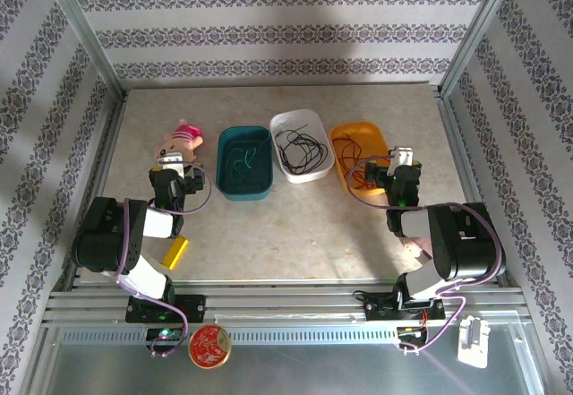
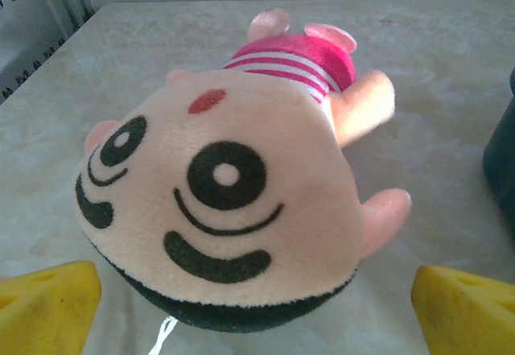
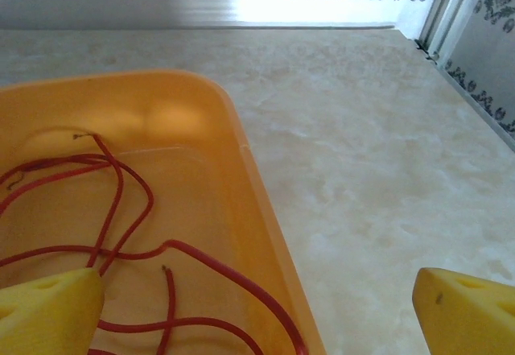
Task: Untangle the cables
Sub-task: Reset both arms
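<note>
1. We see the cables sorted by colour. The green cables [image 1: 243, 158] lie in a teal bin [image 1: 224, 184], the black cables [image 1: 300, 144] in a white bin [image 1: 304, 177], and the red cables [image 1: 352, 155] in an orange bin [image 3: 241, 162]. We judge the untangling to be nearly done.
2. The right gripper [image 3: 257, 311] hangs spread wide and empty. One fingertip is over the orange bin and the other over the table, probably so that it can reach the red loops.
3. The left gripper [image 2: 257, 311] is also spread and holds nothing. It faces a plush toy [image 2: 225, 186], which has no part in the job.
4. We find no legible writing. The pattern on a round red tin [image 1: 209, 347] is too small to read.
</note>
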